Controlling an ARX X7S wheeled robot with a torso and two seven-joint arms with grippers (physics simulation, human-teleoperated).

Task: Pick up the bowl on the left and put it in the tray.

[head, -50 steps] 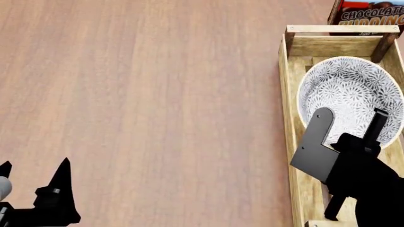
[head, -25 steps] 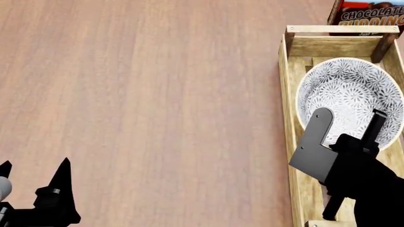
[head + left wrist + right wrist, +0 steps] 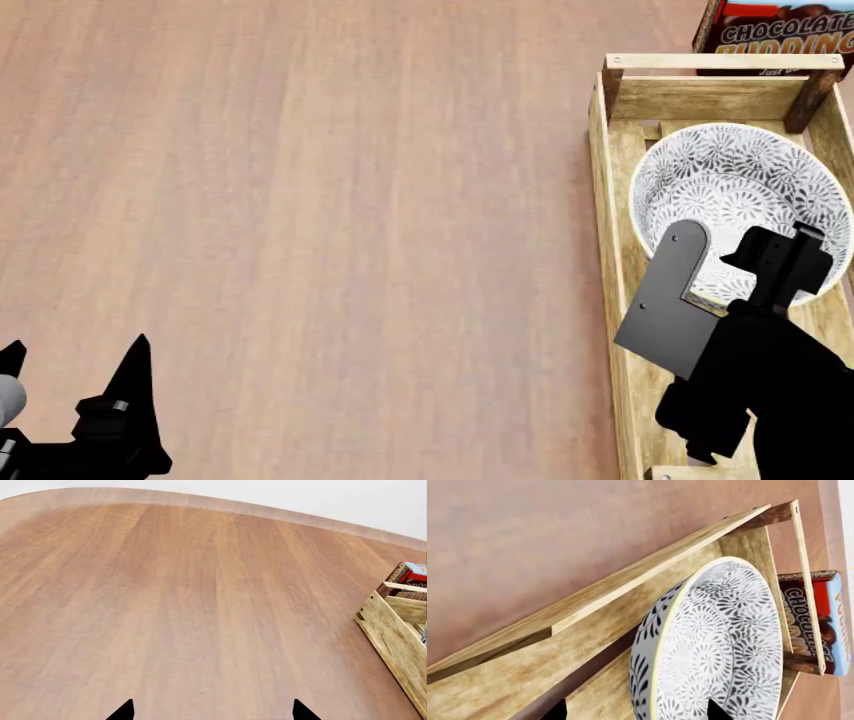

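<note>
The bowl [image 3: 734, 180], white with a dense grey-blue floral pattern, sits inside the tray [image 3: 611, 200], a light-wood crate at the right of the table. My right gripper [image 3: 741, 245] hovers over the bowl's near rim. In the right wrist view the bowl [image 3: 720, 645] fills the tray [image 3: 627, 587], and my right gripper [image 3: 635, 711] stands open, its two tips wide apart on either side of the rim. My left gripper [image 3: 74, 350] is open at the near left, over bare table, far from the bowl. Nothing lies between its tips in the left wrist view [image 3: 210, 711].
A chocolate pudding box [image 3: 781, 30] stands just beyond the tray's far end, also visible as the box [image 3: 820, 625]. The left wrist view shows the tray's corner [image 3: 390, 635] and the pudding box [image 3: 410, 575] far to one side. The wooden tabletop [image 3: 334, 200] stretches wide to the left.
My right hand has shifted and turned slightly over the bowl's near rim. The bowl stays in the tray. The left arm has not moved.
</note>
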